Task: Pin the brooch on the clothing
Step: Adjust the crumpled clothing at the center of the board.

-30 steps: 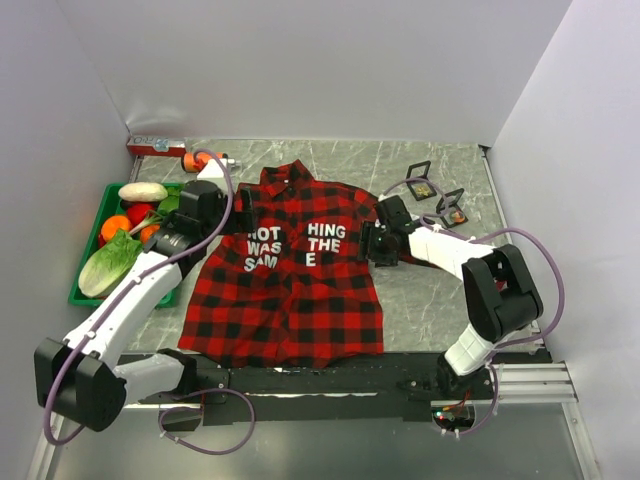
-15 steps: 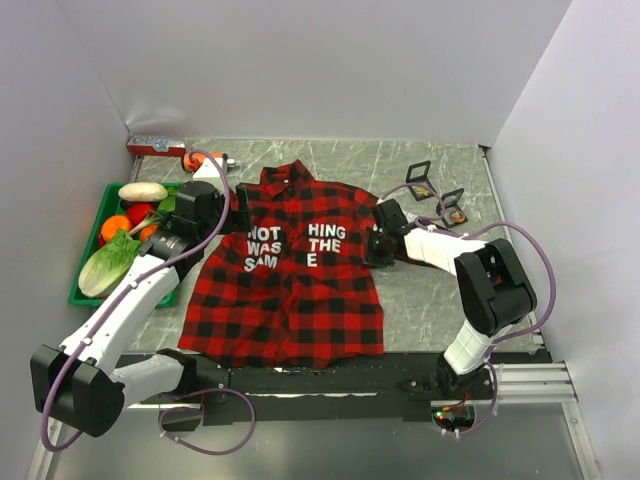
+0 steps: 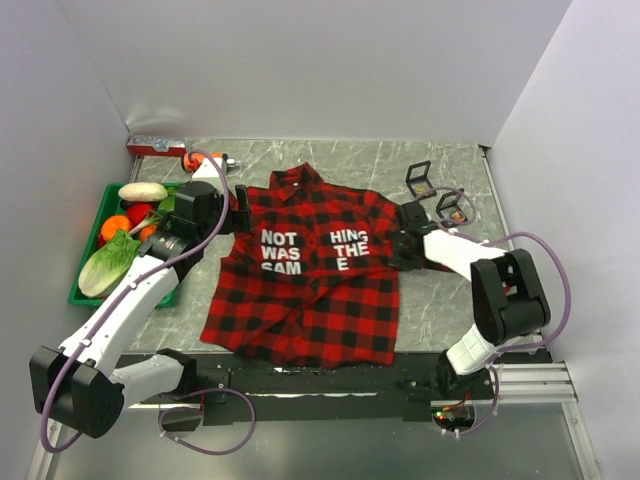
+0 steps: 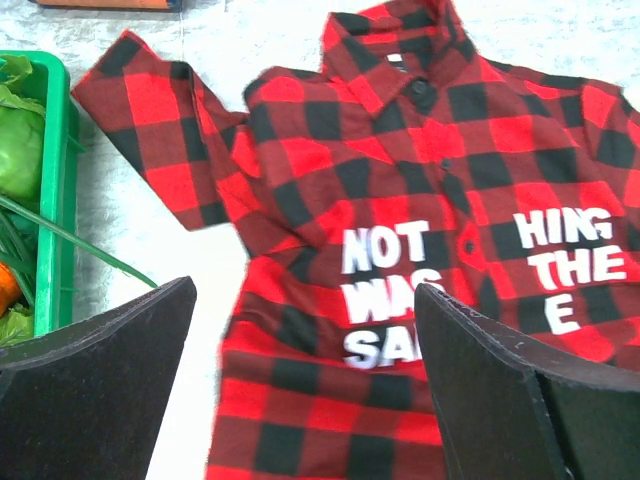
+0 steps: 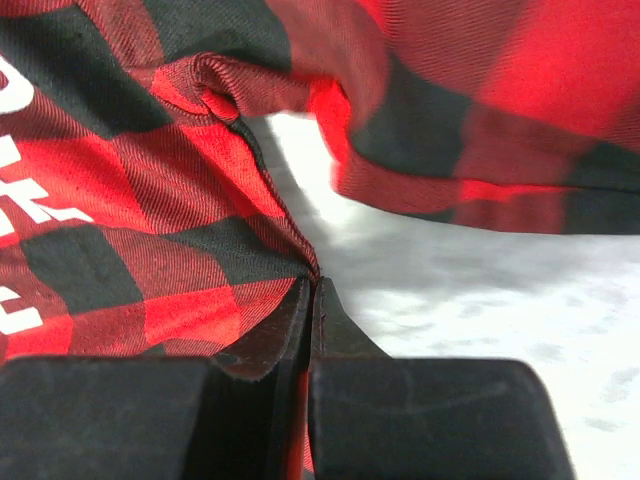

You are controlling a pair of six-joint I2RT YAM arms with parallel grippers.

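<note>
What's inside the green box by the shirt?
A leafy lettuce, something orange, something red and a pale white thing. The left arm hides the box's side nearest the shirt.

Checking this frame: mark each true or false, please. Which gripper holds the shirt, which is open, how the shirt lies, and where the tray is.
1. The right gripper is shut on the shirt's edge. True.
2. The left gripper is shut on a sleeve. False: it is open and holds nothing.
3. The shirt lies with its white lettering facing up. True.
4. The green tray sits on the right arm's side of the shirt. False: it is on the left arm's side.
</note>
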